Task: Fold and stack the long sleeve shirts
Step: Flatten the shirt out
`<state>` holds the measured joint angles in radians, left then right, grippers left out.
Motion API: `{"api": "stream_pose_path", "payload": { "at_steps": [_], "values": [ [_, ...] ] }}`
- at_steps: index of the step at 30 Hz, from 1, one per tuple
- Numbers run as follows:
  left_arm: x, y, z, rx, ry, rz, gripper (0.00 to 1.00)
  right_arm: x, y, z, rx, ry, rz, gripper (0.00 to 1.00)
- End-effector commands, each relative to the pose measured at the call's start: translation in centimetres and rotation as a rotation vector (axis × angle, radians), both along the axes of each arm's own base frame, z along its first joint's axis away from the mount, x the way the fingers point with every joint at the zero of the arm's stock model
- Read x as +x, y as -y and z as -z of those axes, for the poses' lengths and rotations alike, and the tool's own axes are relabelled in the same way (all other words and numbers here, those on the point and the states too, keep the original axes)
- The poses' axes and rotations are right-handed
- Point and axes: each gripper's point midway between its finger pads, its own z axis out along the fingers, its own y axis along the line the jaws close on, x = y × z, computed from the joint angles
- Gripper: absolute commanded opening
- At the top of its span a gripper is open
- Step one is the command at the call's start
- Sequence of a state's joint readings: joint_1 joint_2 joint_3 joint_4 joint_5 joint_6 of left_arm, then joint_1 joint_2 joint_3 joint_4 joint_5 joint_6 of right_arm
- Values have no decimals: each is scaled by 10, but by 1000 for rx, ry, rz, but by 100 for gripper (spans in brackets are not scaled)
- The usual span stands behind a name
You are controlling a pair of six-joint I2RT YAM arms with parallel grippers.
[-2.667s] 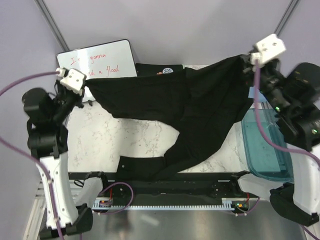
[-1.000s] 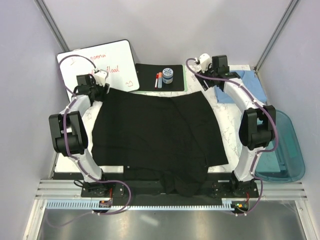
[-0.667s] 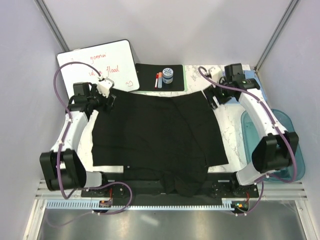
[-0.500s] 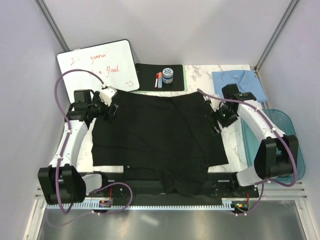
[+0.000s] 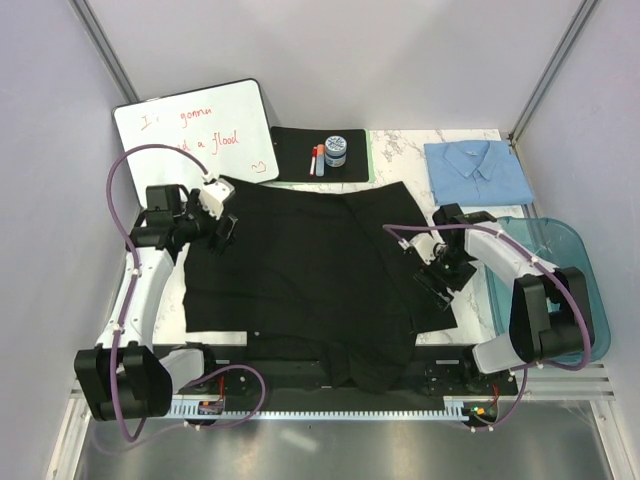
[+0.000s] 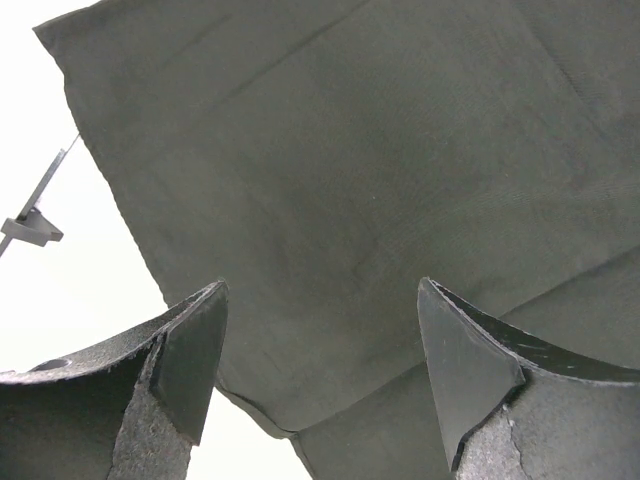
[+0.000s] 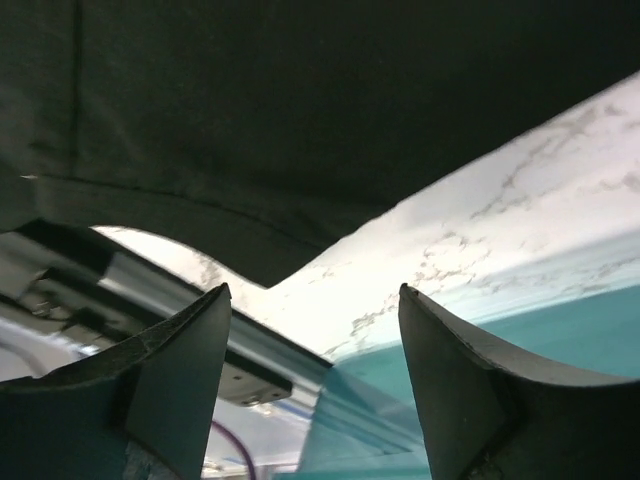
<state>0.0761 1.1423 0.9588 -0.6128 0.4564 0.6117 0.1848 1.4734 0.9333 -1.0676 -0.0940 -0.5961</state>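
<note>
Pale lilac-grey walls (image 5: 400,60) close the space in on three sides. A grey metal strut (image 5: 100,40) slants up the corner far beyond the left gripper (image 5: 225,228), and a second strut (image 5: 548,65) rises far beyond the right gripper (image 5: 437,283). The table (image 5: 420,145) has a white marbled top, with a folded blue shirt ahead of the right gripper. A whiteboard (image 5: 195,130) with red handwriting lies just beyond the left gripper. A translucent teal bin (image 5: 565,245) sits at the table edge just outboard of the right gripper. Behind both grippers a brushed metal floor (image 5: 330,450) catches a soft glare under even, diffuse light.
</note>
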Motion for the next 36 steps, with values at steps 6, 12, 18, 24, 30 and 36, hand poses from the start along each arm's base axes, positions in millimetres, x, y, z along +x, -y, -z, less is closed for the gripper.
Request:
{"api": "stream_pose_path", "payload": {
  "at_steps": [6,12,18,24,30,36],
  "values": [
    [10,6,-10,-16,17,31,83,-12,3,37,-109,31,-222,79],
    [15,0,-5,12,16,19,83,-20,5,61,-141,19,-275,76],
    [19,-5,2,33,6,1,83,-25,7,64,-143,15,-303,17],
    [22,-2,5,15,-3,12,83,-4,-32,-10,82,243,-365,0],
    [24,1,9,-5,-21,15,83,109,-88,-137,232,665,-293,0],
    [37,2,7,-37,-29,-13,83,284,-164,-233,287,944,-174,0]
  ]
}}
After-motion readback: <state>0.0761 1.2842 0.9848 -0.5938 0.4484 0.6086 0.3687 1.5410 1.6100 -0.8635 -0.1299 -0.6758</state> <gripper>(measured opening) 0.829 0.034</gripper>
